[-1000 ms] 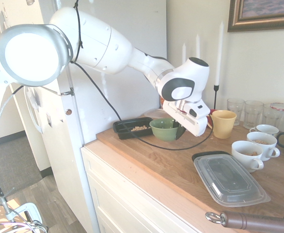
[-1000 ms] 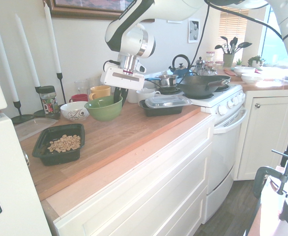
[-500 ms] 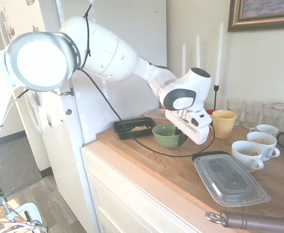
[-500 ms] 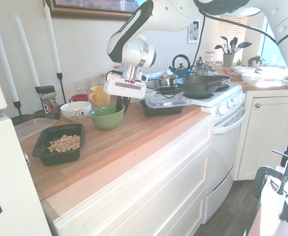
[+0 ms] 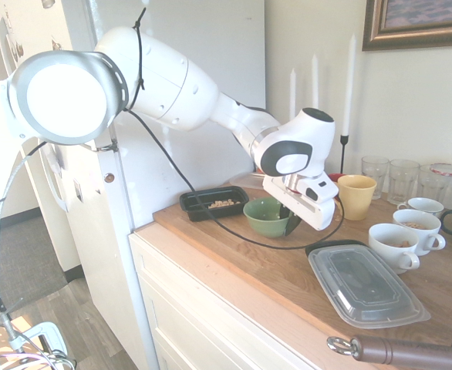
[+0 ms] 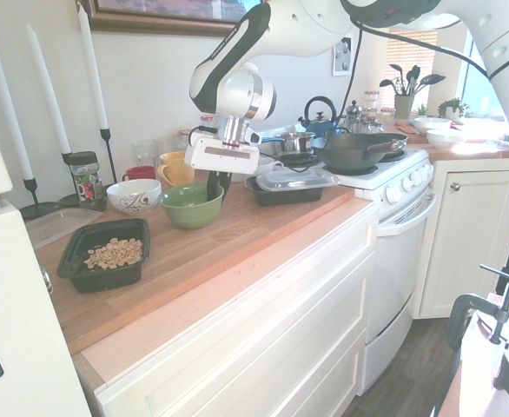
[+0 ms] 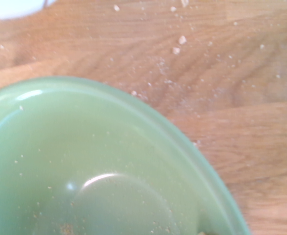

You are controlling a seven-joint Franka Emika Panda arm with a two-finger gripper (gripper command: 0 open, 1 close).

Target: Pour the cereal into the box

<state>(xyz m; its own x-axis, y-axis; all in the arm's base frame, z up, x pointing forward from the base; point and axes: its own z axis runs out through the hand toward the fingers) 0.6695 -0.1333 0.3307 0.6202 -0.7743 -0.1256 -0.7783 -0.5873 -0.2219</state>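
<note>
The box (image 6: 74, 261) is a shallow black tray near the counter's fridge end, and the cereal (image 6: 114, 253) lies inside it as a pile of tan pieces. The first exterior view shows the same box (image 5: 193, 205) and cereal (image 5: 222, 203) behind the arm. My gripper (image 6: 213, 187) points down and is shut on the rim of a green bowl (image 6: 188, 207), which sits upright low on the wood, right beside the box. In the wrist view the green bowl (image 7: 84, 171) holds only crumbs.
A yellow mug (image 6: 176, 165), a white patterned bowl (image 6: 133, 195), a red cup and tall candles (image 6: 94, 78) stand behind the green bowl. A black container with a clear lid (image 6: 289, 182) lies toward the stove. White cups (image 5: 396, 243) and glasses line the wall.
The gripper has come down with the green bowl and shifted slightly away from the wall toward the counter's middle. In the last half second it has hardly moved.
</note>
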